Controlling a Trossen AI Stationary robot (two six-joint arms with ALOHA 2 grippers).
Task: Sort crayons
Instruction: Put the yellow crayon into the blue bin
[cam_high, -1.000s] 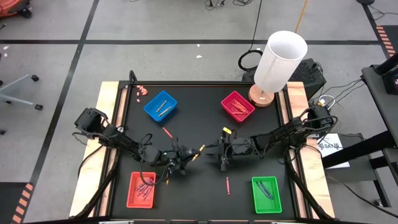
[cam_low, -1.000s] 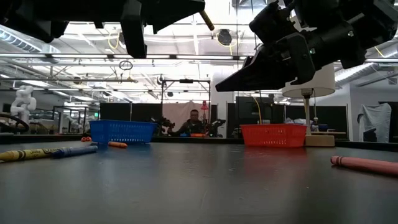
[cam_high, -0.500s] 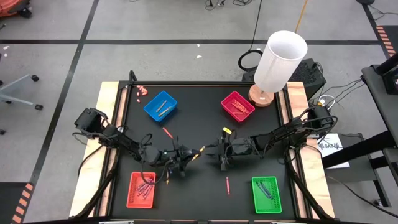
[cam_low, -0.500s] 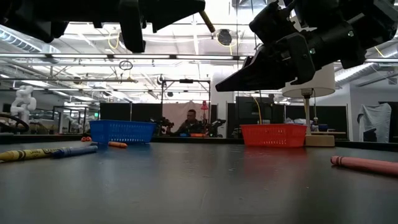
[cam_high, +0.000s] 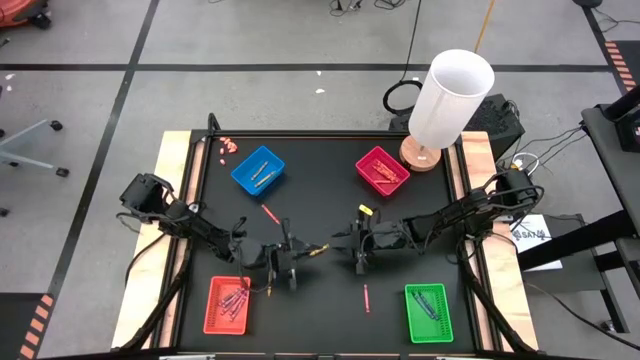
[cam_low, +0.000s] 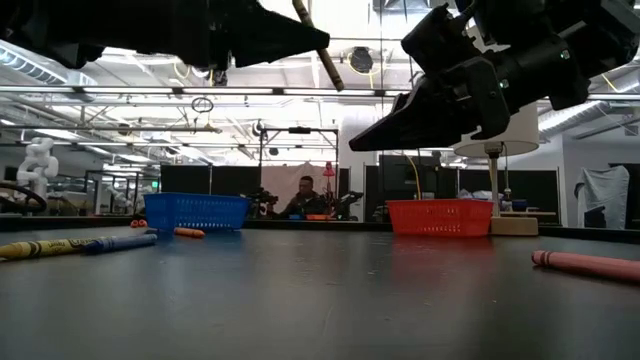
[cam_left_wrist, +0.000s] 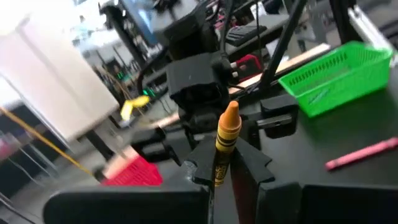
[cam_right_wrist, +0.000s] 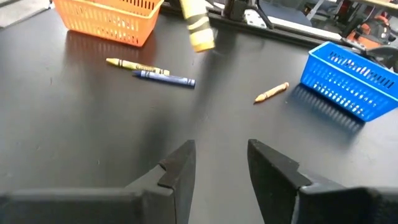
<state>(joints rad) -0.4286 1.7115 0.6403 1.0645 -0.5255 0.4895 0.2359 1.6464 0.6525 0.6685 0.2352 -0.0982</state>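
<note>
My left gripper (cam_high: 290, 262) hangs above the middle of the black table (cam_high: 320, 205), its fingers clamped on an orange-yellow crayon (cam_left_wrist: 226, 142) that sticks out well past the tips. I judge that long overhang the main risk: held so near one end, the crayon could pivot or slip if I swing fast toward a tray, and drop short of it. Below and left of that hand sits the red tray (cam_high: 227, 305) with crayons already in it; up the table is the blue tray (cam_high: 258, 170), and a red crayon (cam_high: 268, 213) lies loose between. A yellow crayon (cam_right_wrist: 137, 65) and a blue crayon (cam_right_wrist: 164, 78) lie side by side near the red tray. My right gripper (cam_high: 357, 247) waits close by, fingers apart and empty. The two hands are near enough that a careless turn could knock them together. Further right lie a pink crayon (cam_high: 365, 297), the magenta tray (cam_high: 382, 169) and the green tray (cam_high: 431, 312).
</note>
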